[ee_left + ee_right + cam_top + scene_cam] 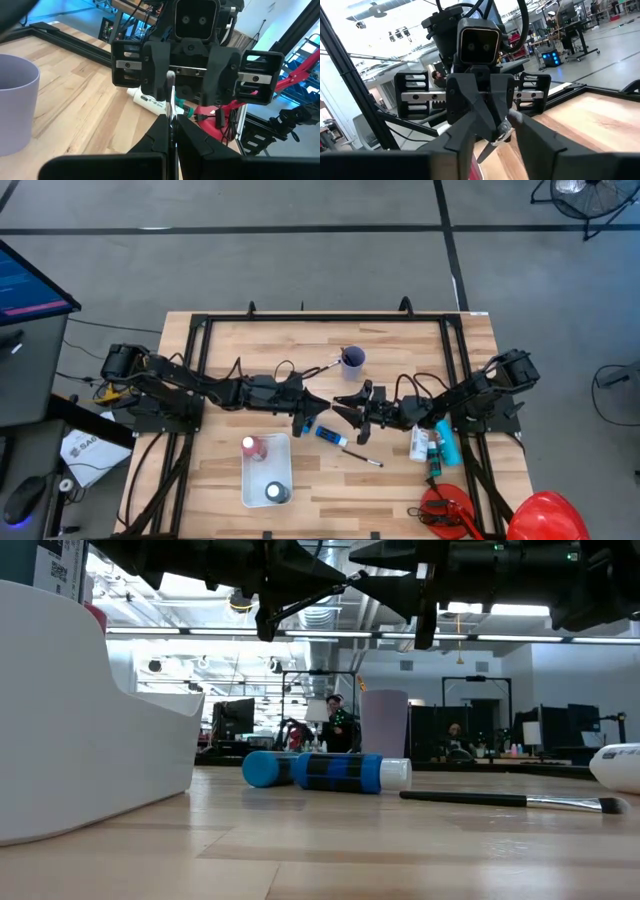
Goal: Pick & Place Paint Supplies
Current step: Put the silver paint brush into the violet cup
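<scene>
Left gripper [318,402], dark two-finger, meets right gripper [340,404] mid-table above the boards. Between them I see a thin dark-handled brush [170,100], upright in the left wrist view, left fingers pinched on it, right fingers closing around. Round lilac plastic cup [352,359] stands near, behind them.

Seven bottles [328,435], three brushes [360,456].
</scene>
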### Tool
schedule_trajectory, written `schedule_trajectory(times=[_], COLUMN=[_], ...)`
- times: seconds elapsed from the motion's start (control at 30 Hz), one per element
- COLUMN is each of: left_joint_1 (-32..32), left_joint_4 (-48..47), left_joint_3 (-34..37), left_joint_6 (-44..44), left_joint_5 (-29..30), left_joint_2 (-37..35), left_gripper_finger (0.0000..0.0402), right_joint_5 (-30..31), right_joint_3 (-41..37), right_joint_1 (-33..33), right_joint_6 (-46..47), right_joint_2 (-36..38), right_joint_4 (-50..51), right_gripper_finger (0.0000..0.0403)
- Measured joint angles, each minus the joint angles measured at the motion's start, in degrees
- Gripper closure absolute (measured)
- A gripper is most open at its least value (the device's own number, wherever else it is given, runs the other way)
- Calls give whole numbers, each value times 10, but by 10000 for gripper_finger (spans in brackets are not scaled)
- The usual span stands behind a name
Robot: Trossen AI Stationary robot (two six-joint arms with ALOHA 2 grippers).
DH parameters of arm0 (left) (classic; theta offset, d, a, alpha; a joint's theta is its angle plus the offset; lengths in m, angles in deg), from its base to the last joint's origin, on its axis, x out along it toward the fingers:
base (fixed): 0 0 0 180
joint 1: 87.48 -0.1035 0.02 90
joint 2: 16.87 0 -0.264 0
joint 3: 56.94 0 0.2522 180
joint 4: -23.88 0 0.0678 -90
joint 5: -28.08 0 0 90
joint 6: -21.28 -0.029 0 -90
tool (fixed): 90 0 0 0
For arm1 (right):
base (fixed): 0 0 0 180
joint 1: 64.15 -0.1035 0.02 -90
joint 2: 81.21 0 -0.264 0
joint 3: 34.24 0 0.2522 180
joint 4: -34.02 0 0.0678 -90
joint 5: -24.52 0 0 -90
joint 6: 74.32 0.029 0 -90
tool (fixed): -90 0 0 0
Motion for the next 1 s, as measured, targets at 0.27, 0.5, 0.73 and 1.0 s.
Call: schedule_trajectory(times=[0.27, 0.5, 0.73, 1.0], left_joint_1=[0, 0, 2, 0], left_joint_4=[0, -3, -9, -40], left_joint_3=[0, 0, 0, 0], left_joint_6=[0, 0, -1, 23], left_joint_5=[0, -2, -11, -16], left_joint_2=[0, 0, 0, -18], left_gripper_finger=[396, 396, 374, 253], right_joint_5=[0, -2, -2, 2], right_joint_3=[0, 0, 0, 0], right_joint_1=[7, 9, 7, 6], right_joint_6=[0, -3, -14, -14], right_joint_2=[0, 0, 0, 5], right_joint_4=[2, 13, 16, 26], right_gripper_finger=[339, 395, 398, 401])
